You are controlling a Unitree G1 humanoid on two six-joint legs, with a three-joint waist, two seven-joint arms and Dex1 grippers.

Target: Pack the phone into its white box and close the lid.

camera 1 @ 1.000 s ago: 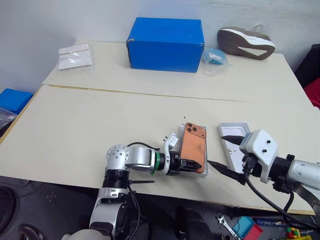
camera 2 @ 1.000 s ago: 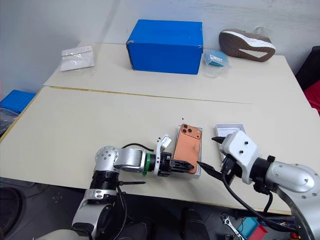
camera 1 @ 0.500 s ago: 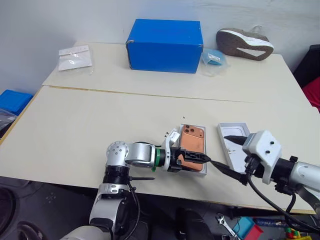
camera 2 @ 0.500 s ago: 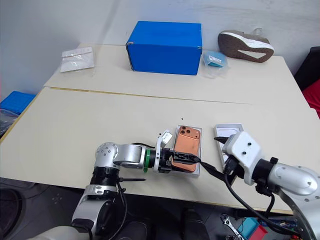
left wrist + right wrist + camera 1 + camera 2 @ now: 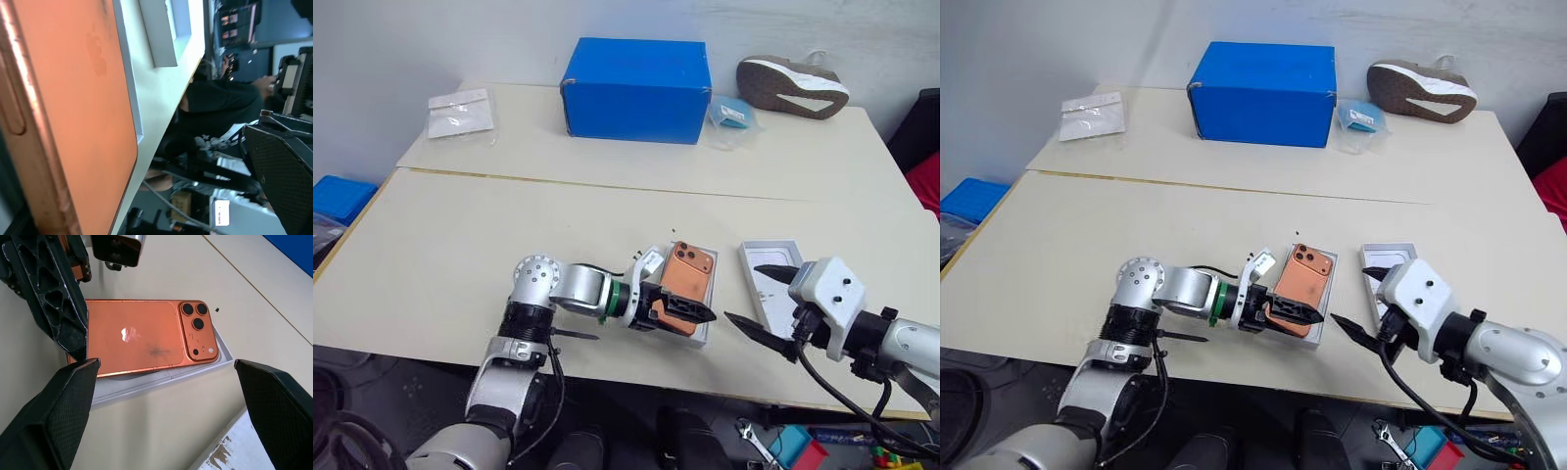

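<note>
I see the phone (image 5: 142,340) lying camera-side up in the white box (image 5: 161,377), its near end right at my left gripper (image 5: 690,315), whose fingers stand spread and grip nothing. My right gripper (image 5: 759,304) hovers wide open just to the phone's right, empty too. Behind that gripper lies the lid (image 5: 771,257), apart from the box.

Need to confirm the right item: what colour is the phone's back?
Orange, with a darker copper camera bar; the phone shows best in the right wrist view.

the left gripper (image 5: 690,315) hides the phone's (image 5: 686,279) near end, so contact there cannot be told.
</note>
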